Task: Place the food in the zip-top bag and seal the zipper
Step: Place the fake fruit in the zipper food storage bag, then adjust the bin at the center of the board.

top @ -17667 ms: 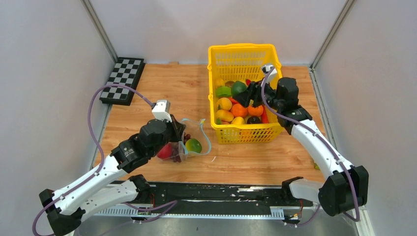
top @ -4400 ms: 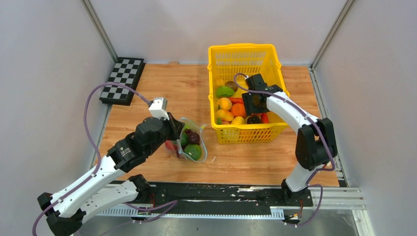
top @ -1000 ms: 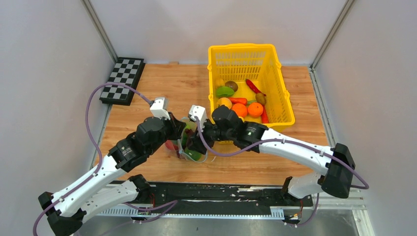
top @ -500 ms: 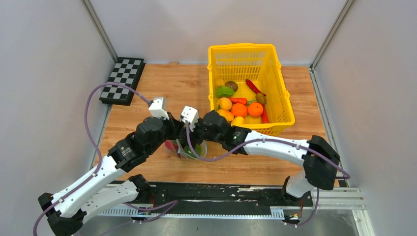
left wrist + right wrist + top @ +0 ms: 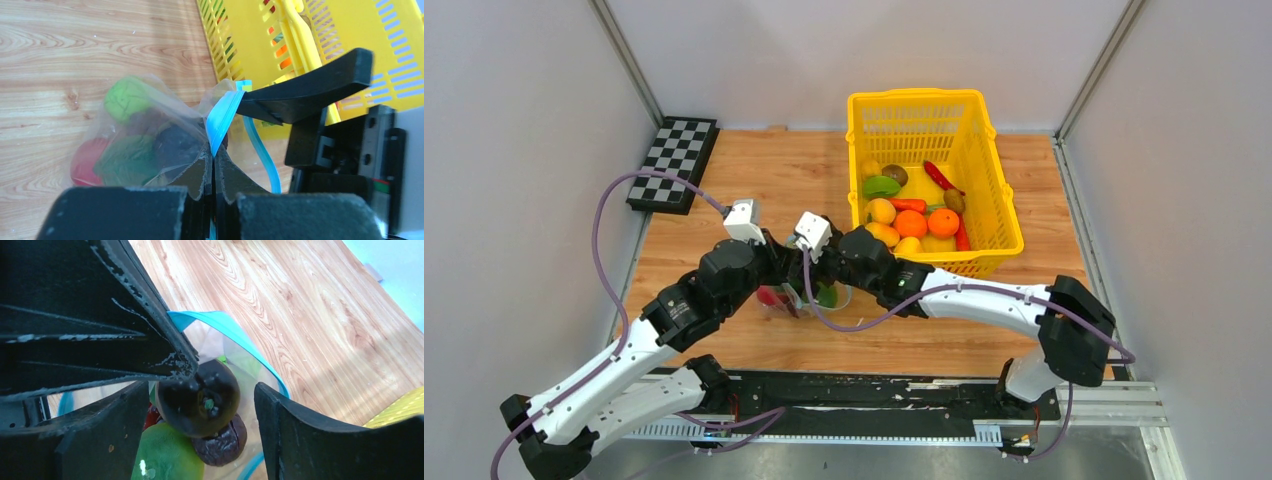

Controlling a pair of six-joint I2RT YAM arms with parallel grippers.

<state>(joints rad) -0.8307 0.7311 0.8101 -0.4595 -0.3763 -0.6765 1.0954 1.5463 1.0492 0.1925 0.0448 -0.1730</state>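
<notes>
Since a second ago, the right arm (image 5: 984, 295) has swung left from the yellow basket (image 5: 914, 96) to meet the left arm (image 5: 714, 285) over the zip-top bag (image 5: 812, 297) on the surface (image 5: 754, 180). Left wrist: the left fingers (image 5: 212, 167) are clamped on the zipper (image 5: 220, 116), lifting the mouth; keep that pinch steady. Right wrist alone shows the right fingers (image 5: 320, 440) spread apart, a dark fruit (image 5: 200, 395) between them at the mouth; withdraw straight up, I'd judge, without snagging the strip.
</notes>
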